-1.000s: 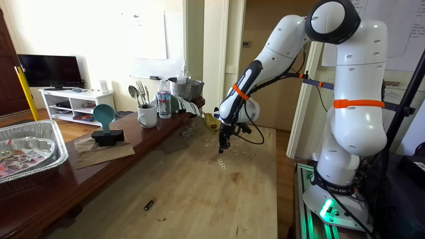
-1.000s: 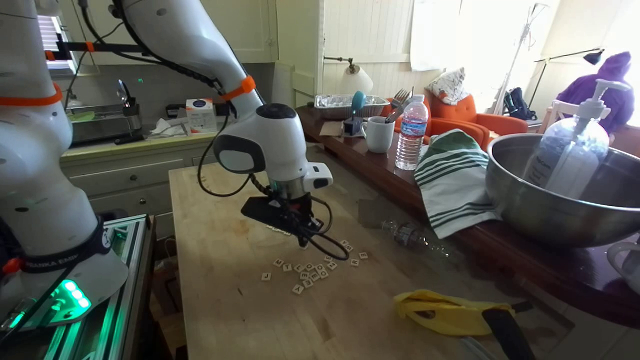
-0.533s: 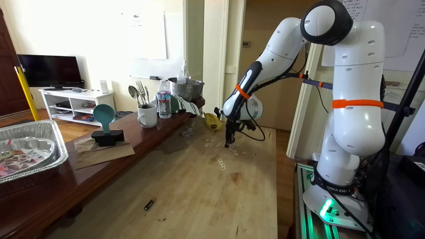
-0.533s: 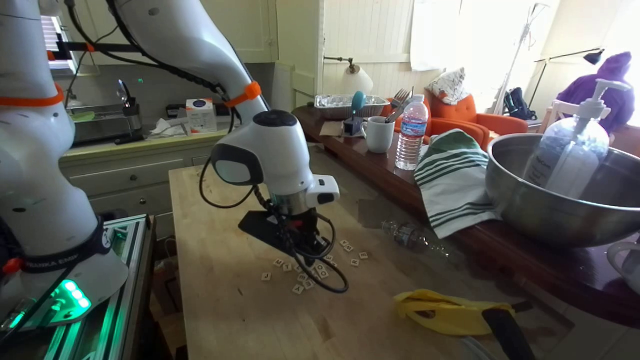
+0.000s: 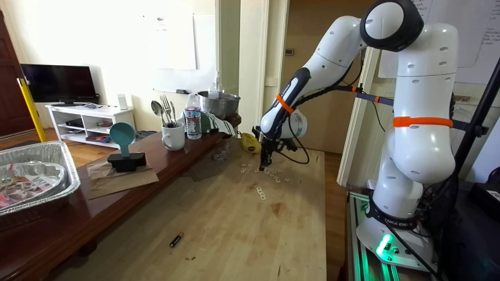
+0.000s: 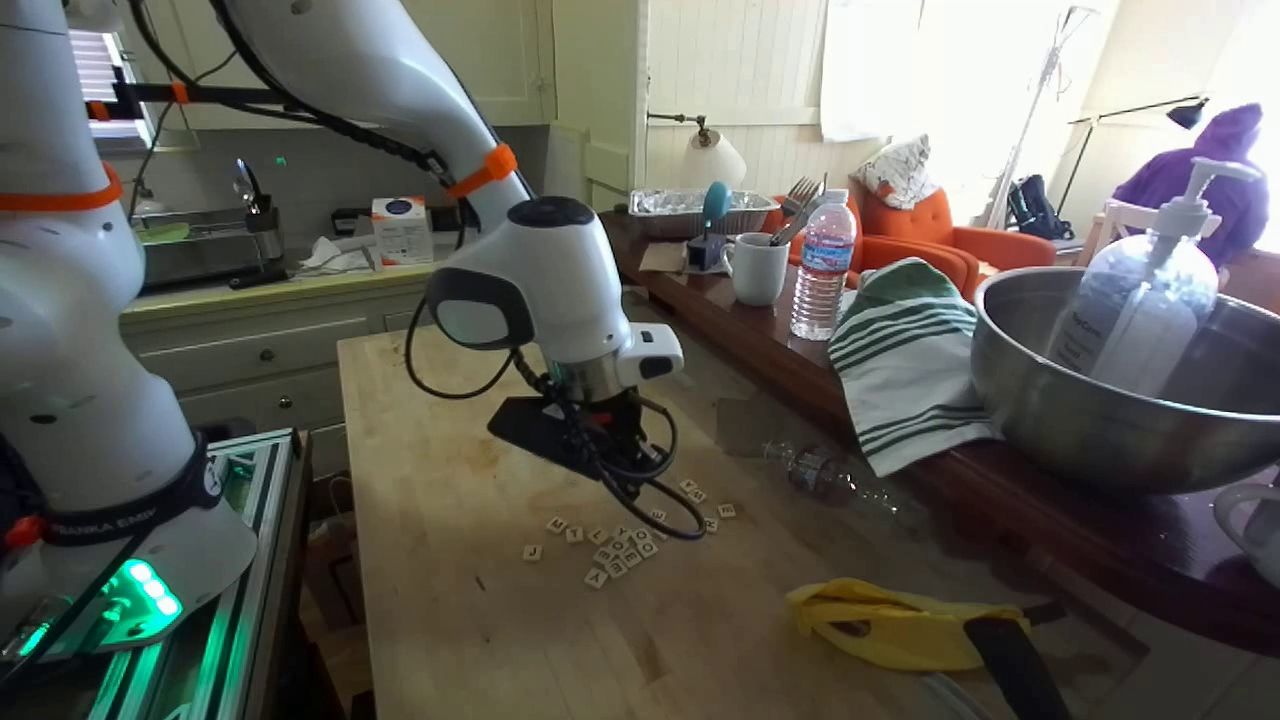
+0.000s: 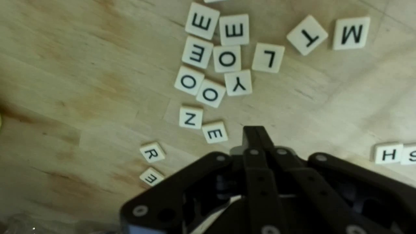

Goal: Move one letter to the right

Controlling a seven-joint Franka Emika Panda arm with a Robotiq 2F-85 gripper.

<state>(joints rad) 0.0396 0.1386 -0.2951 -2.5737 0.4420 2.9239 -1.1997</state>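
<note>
Several cream letter tiles lie on the wooden table (image 5: 289,234). In the wrist view a cluster holds a Y tile (image 7: 238,82), an L tile (image 7: 268,57), and several O and E tiles. The Y tile also shows in an exterior view (image 6: 622,534). A T tile (image 7: 307,35) and an M tile (image 7: 351,33) lie apart from it. An E tile (image 7: 214,132) lies just left of my fingertips. A separate short row of tiles (image 5: 261,193) includes an H tile (image 7: 388,153). My gripper (image 7: 254,128) is shut, with nothing visible between its fingertips, above the table beside the cluster.
A battery (image 5: 176,239) lies on the table. A yellow object (image 6: 890,628) and a clear plastic bottle (image 6: 815,470) lie near the raised dark wooden ledge (image 5: 164,168). The ledge bears a mug (image 5: 173,136), a water bottle (image 5: 193,121) and a steel bowl (image 5: 220,107).
My gripper moved over the cluster, then rose and shifted slightly away. Tiles in the cluster have shifted a little, and a Y tile now shows next to the L.
</note>
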